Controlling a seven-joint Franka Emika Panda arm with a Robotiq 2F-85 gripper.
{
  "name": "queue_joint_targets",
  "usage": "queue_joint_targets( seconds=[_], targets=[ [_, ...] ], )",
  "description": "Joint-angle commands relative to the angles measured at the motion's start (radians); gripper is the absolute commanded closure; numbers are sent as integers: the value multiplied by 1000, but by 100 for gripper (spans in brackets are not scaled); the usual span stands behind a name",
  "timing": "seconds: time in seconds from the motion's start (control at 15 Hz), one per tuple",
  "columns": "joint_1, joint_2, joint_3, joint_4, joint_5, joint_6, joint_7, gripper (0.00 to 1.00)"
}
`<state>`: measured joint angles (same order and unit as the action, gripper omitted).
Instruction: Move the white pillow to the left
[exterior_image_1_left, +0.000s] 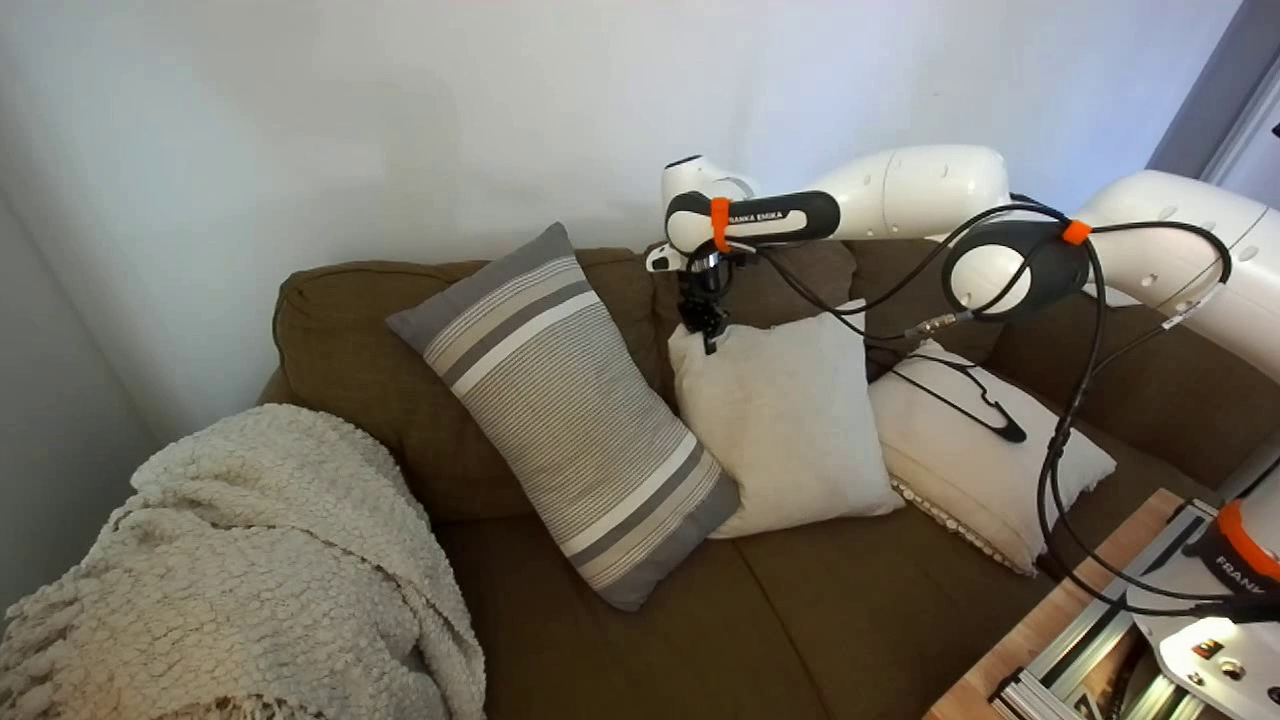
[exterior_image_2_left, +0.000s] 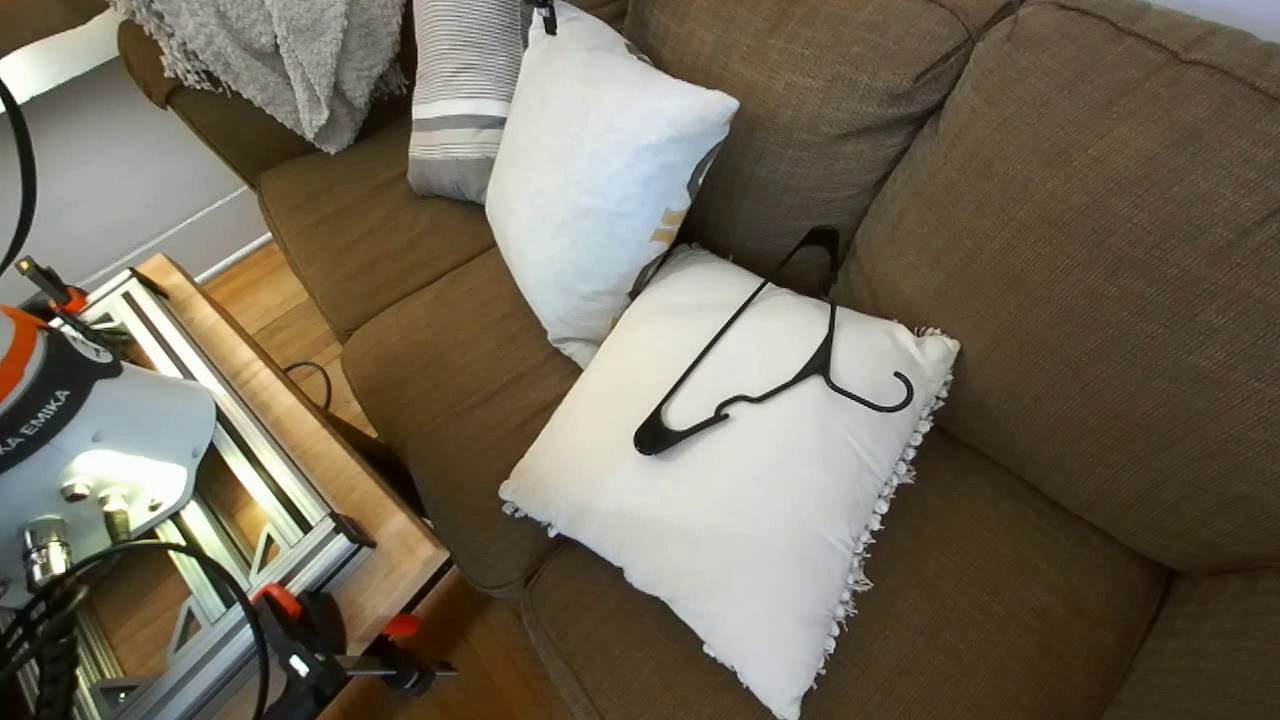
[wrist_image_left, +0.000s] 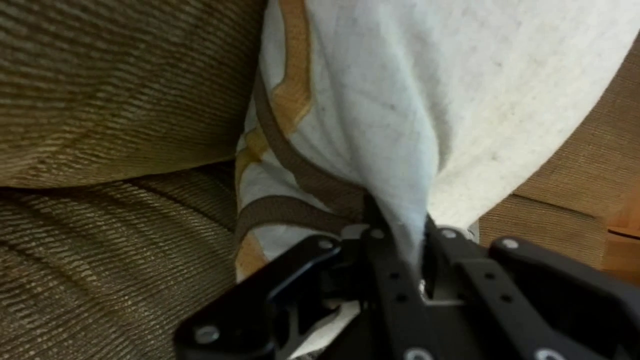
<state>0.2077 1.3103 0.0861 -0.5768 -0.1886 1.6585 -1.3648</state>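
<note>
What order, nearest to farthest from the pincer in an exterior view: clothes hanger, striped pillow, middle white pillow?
1. Middle white pillow, corner pinched in the pincer.
2. Gray striped pillow, picture left.
3. Black clothes hanger, picture right, on the fringed pillow.

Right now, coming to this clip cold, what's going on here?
A white-and-black robot arm is pinching a top corner of a cream-white square fabric pillow between its black fingers. Not visibly lifted, the pillow seems to rest on the brown fabric couch, between a grey-and-white striped fabric pillow and a tasselled white fabric pillow with a black clothes hanger lying on top.
</note>
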Motion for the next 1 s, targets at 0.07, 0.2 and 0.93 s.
queue_joint_targets(
  seconds=[0.07, 0.2, 0.93],
  targets=[
    [-13, -60, -15, -12, -2, 41, 81, 96],
    [-12, -106, -42, -34, -21, 58, 142, 96],
    [46, -252, -191, -115, -98, 65, 377, 96]
  ],
)
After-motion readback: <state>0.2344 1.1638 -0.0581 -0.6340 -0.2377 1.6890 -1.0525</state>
